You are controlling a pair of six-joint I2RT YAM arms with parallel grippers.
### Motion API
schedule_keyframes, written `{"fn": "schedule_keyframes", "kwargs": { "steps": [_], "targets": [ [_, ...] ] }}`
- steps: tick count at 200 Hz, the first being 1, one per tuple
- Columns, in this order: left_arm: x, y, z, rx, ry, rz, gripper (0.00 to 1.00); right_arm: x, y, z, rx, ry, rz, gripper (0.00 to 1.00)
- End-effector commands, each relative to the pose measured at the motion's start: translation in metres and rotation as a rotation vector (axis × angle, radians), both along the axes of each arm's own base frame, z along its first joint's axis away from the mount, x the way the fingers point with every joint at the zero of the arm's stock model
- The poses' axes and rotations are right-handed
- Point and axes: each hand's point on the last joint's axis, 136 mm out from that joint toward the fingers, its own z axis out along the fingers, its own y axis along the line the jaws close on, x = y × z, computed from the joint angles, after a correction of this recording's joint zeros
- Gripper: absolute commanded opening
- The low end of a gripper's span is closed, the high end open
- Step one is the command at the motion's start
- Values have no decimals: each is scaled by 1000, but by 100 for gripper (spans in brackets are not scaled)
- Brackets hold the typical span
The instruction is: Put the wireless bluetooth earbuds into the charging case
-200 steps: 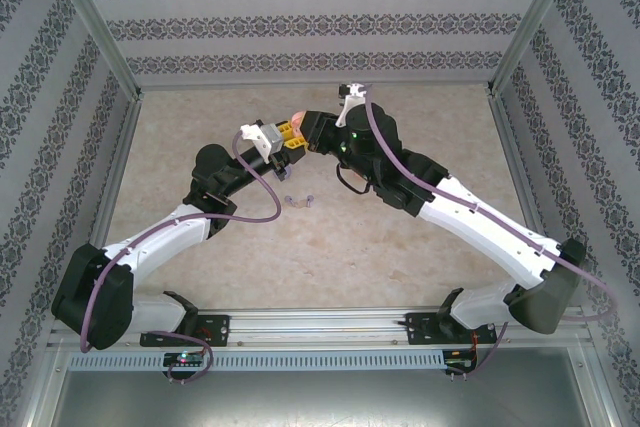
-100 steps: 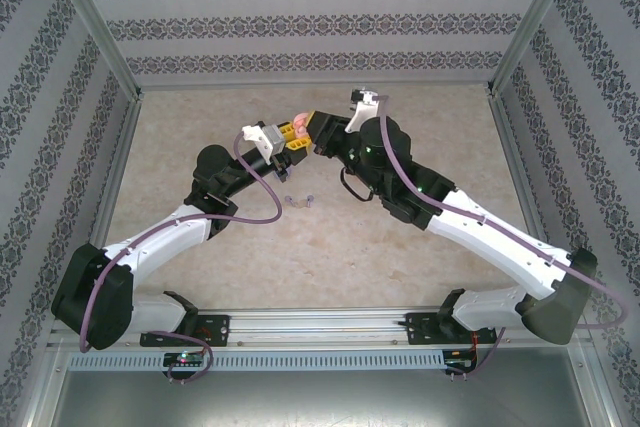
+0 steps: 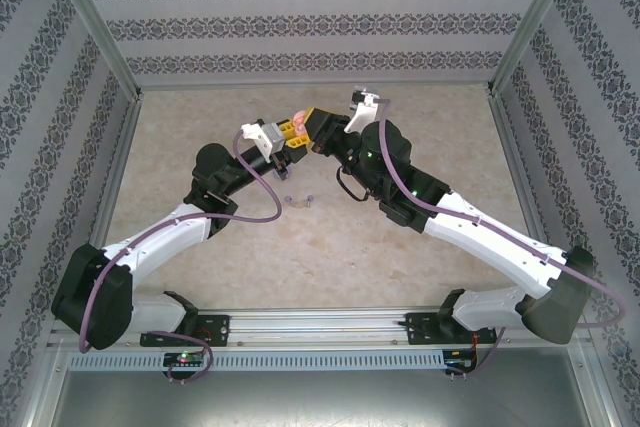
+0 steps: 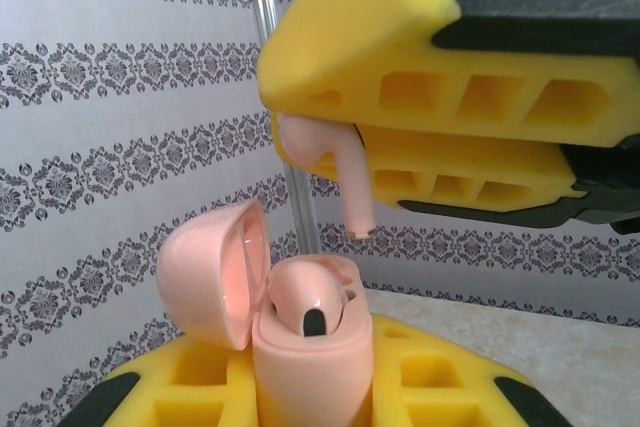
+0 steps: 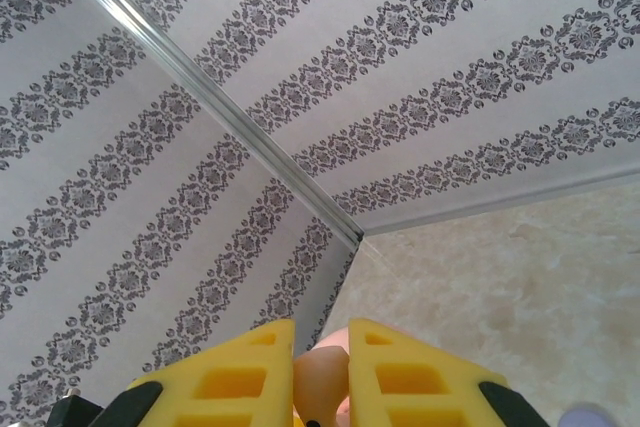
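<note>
Walls (image 3: 300, 22) with patterned stripes stand around the table (image 3: 170, 127). Small purple-ended pieces (image 3: 290, 198) lie on it below the grippers, one partly hidden by the left gripper. Higher up, the left gripper (image 4: 310, 397) is clamped on the open pink charging case (image 4: 305, 352). The right gripper (image 5: 321, 347) pinches a pale pink earbud (image 4: 335, 162) just above the case — stem down, not touching. The left wrist view shows a second pink earbud (image 4: 305, 299) seated inside the case. From the top camera the case is a small pink spot between the yellow fingers.

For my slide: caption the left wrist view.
Right gripper holds a pale pink stemmed earbud above the open pink charging case.
</note>
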Motion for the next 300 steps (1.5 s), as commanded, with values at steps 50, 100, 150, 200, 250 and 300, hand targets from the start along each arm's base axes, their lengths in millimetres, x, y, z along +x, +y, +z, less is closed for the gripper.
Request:
{"fn": "schedule_keyframes", "kwargs": {
  "steps": [50,100,150,200,250,300],
  "targets": [
    [-8,-5,23,-37,-48,-30,0,7,2,-12,-16,-7,-34,16],
    [-9,-4,24,-37,-53,-31,0,11,2,-22,-32,11,-40,16],
    [-10,-5,26,-37,-55,-30,0,14,4,-30,-70,19,-39,15],
    [-6,-7,24,-25,-37,-22,0,11,9,-42,-102,43,-22,21],
    [-6,-8,20,-19,-27,-21,0,11,2,-21,-95,14,-42,44],
    [-4,-11,16,-18,-15,-25,0,9,-2,0,-73,-18,-37,52]
  ]
}}
